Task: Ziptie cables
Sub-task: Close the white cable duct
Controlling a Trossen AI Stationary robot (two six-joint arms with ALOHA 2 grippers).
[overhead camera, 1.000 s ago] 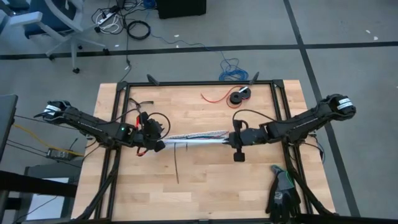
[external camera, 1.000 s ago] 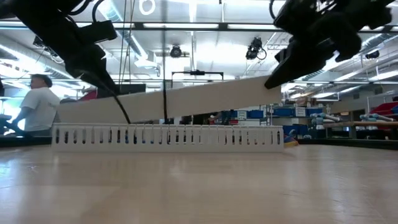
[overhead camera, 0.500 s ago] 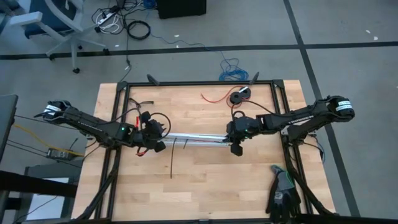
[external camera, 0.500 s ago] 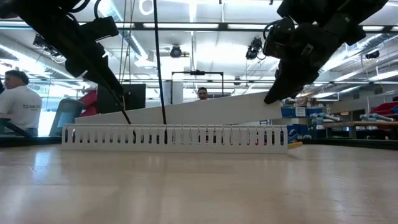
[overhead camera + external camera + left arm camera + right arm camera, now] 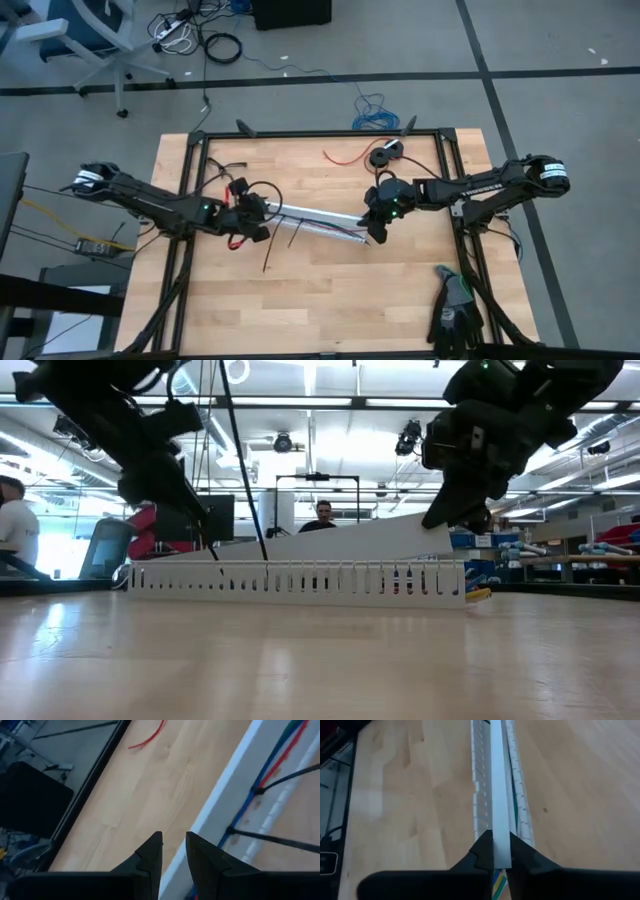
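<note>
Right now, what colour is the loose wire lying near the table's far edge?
Red; the loose wire shows best in the high view.

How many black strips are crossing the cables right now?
2. One black strip crosses the cables farther from the left wrist camera; the second black strip crosses them nearer it. More may be hidden under the white lid.

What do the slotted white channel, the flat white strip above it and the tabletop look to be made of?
The slotted white channel looks like moulded matte plastic: thin, evenly slit walls. The flat white strip, pinched by the right gripper, appears to be smooth plastic too, thin with a slight sheen. The tabletop looks like sealed light wood: jointed planks, visible grain.
</note>
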